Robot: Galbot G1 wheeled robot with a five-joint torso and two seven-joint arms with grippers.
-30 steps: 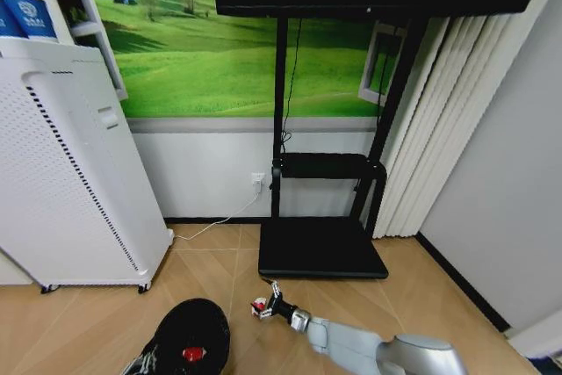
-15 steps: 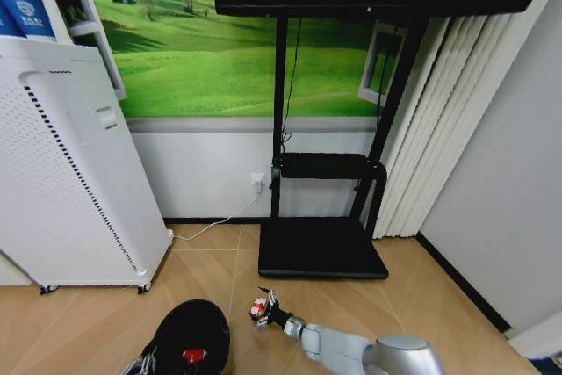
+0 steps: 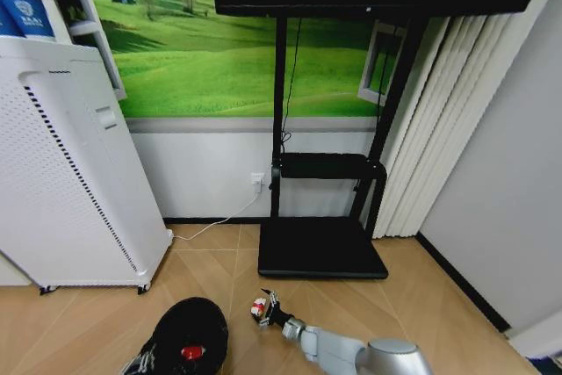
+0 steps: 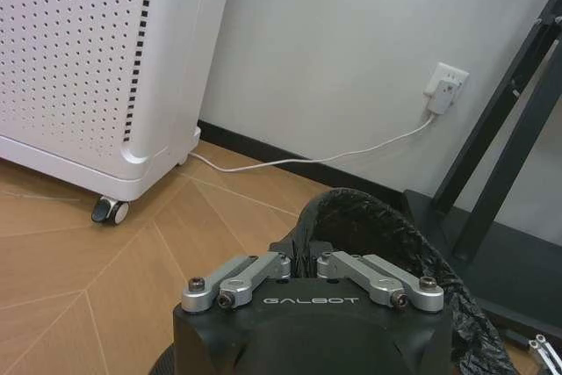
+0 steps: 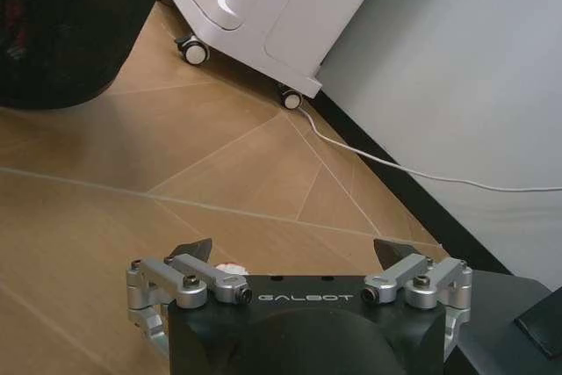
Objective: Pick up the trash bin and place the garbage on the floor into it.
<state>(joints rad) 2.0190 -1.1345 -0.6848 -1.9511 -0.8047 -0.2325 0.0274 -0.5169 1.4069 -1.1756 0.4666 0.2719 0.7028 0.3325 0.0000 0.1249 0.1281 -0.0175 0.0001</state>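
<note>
Right gripper [image 3: 261,308] nearer the red-and-white wrapper [image 3: 257,307], beside black trash bin [image 3: 186,333].

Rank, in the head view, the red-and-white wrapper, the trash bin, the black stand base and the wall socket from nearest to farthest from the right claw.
1. red-and-white wrapper, at the right claw tips.
2. trash bin, to the claw's left.
3. black stand base, ahead on the floor.
4. wall socket, on the wall beyond.

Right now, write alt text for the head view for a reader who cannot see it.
The right gripper reaches low over the wood floor at a red-and-white wrapper, beside the black trash bin that already holds a small red lump. Behind stand a tall white perforated appliance and a black TV stand.
</note>
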